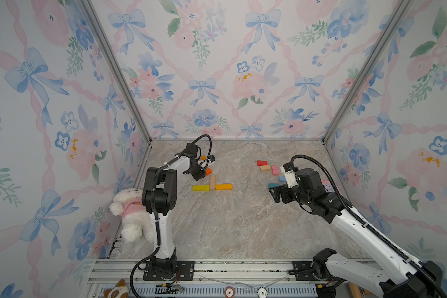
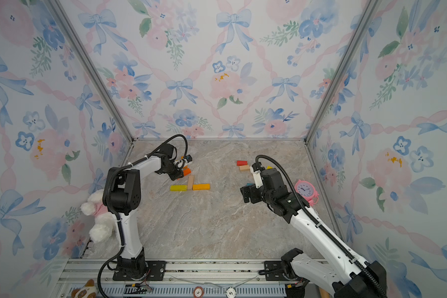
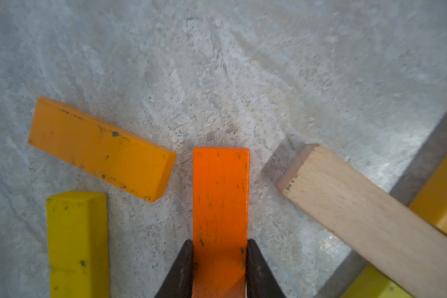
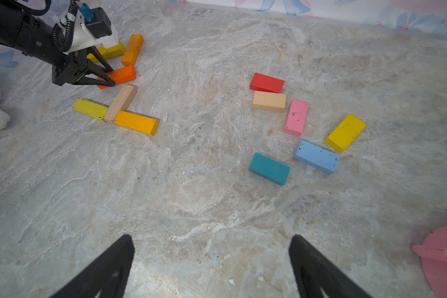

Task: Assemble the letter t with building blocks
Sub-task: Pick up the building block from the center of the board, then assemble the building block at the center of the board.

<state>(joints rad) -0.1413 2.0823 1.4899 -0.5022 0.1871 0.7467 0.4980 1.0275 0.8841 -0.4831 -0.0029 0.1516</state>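
Observation:
My left gripper [image 3: 220, 245] is shut on one end of a bright orange block [image 3: 220, 206], low at the table's far left [image 1: 208, 171]. Beside it lie an amber block [image 3: 101, 149] and a yellow block [image 3: 78, 245]. Nearer the middle, a tan block [image 1: 212, 182] lies crosswise between a long yellow block [image 1: 200, 188] and a long amber block [image 1: 223, 186], which lie in one line. My right gripper [image 4: 212, 247] hangs open and empty at the right [image 1: 272, 194]. Beyond it lie loose red [image 4: 266, 82], peach [image 4: 269, 101], pink [image 4: 296, 118], yellow [image 4: 345, 133], blue [image 4: 316, 156] and teal [image 4: 269, 169] blocks.
A white plush toy [image 1: 132, 216] lies against the left wall beside the left arm. A pink alarm clock [image 2: 305, 189] stands by the right wall behind the right arm. Flowered walls close the table on three sides.

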